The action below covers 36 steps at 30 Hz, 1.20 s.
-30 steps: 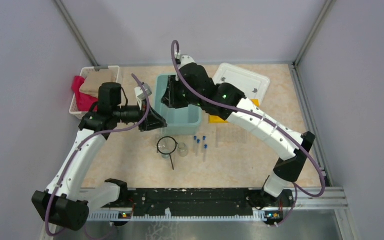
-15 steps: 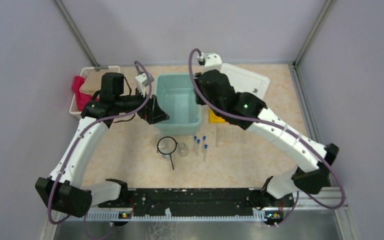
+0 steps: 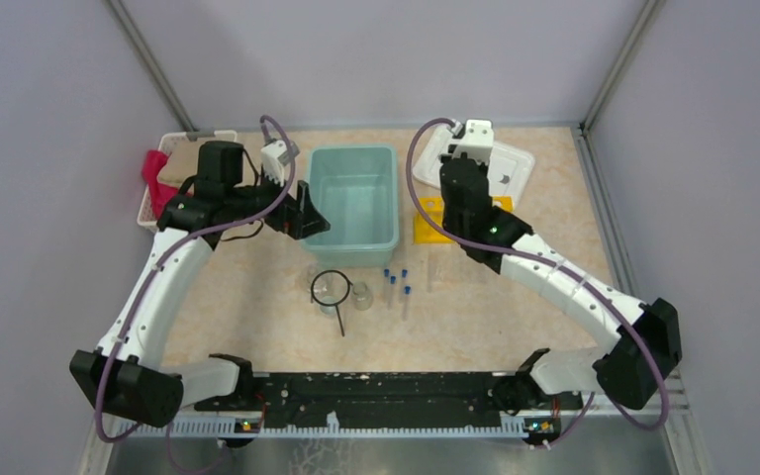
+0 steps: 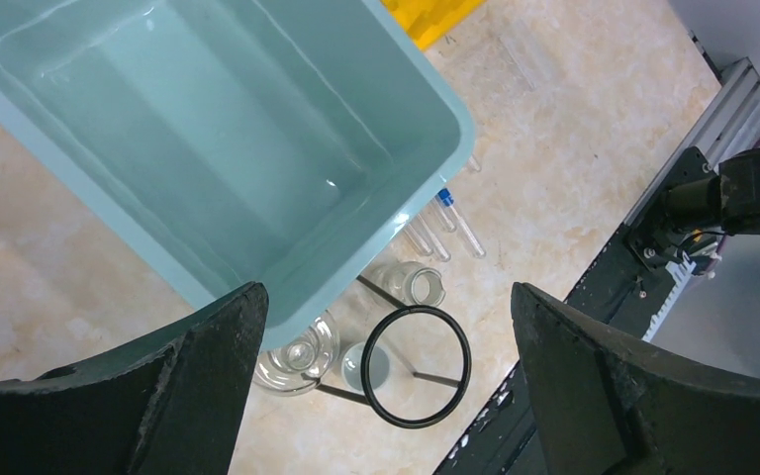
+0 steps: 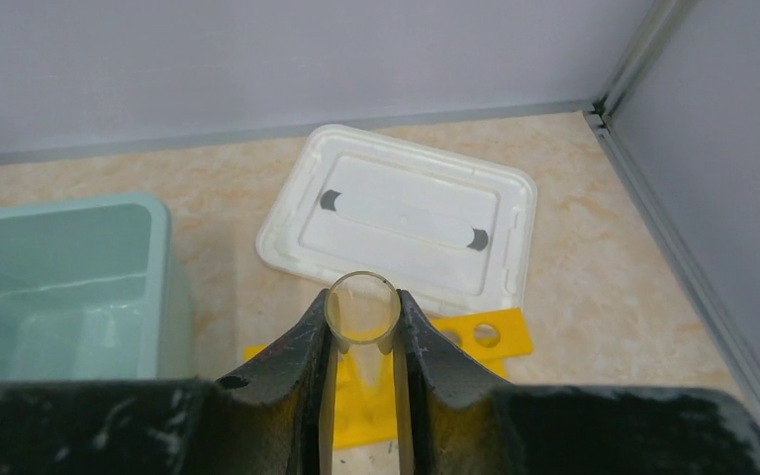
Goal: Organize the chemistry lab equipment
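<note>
Now right claw (image 5: 363, 322), clamping tube (image 5: 362, 295), has reached rack (image 5: 475, 334); left claw (image 4: 386, 295) gapes.

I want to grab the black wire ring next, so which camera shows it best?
Left wrist: the black wire ring is large and sharp there, its whole loop visible just off the teal bin's corner. Top external also shows the ring whole, handle included, but small. Right wrist does not show it.

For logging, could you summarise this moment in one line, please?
left claw open beside bin | right claw shut on tube above rack
</note>
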### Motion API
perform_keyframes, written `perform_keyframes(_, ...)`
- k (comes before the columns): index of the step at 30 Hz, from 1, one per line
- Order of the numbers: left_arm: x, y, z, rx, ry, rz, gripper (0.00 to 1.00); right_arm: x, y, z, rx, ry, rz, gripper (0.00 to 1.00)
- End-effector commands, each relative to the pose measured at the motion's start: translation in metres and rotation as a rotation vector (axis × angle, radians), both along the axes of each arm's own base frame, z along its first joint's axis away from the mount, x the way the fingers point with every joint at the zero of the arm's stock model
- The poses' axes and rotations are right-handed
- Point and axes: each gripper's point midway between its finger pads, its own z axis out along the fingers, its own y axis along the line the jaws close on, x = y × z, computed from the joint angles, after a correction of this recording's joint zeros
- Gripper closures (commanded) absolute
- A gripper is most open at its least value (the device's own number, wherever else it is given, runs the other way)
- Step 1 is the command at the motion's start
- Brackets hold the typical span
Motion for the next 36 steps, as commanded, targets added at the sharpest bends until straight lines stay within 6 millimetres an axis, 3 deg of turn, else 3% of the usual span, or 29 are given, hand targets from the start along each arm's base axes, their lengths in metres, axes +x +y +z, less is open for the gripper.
perform_keyframes(1,0.004,0.008,0.007,0.007,0.001,0.044,0.01,0.021,0.001,0.016,0.109,-0.106,-0.027,1.0)
perform_keyframes(12,0.006,0.012,0.011,0.009,-0.013,0.039,0.01,0.045,0.006,-0.013,0.137,-0.076,-0.009,1.0)
perform_keyframes(36,0.009,0.019,0.02,0.019,-0.067,0.06,0.01,0.053,0.015,-0.072,0.109,0.009,0.001,1.0)
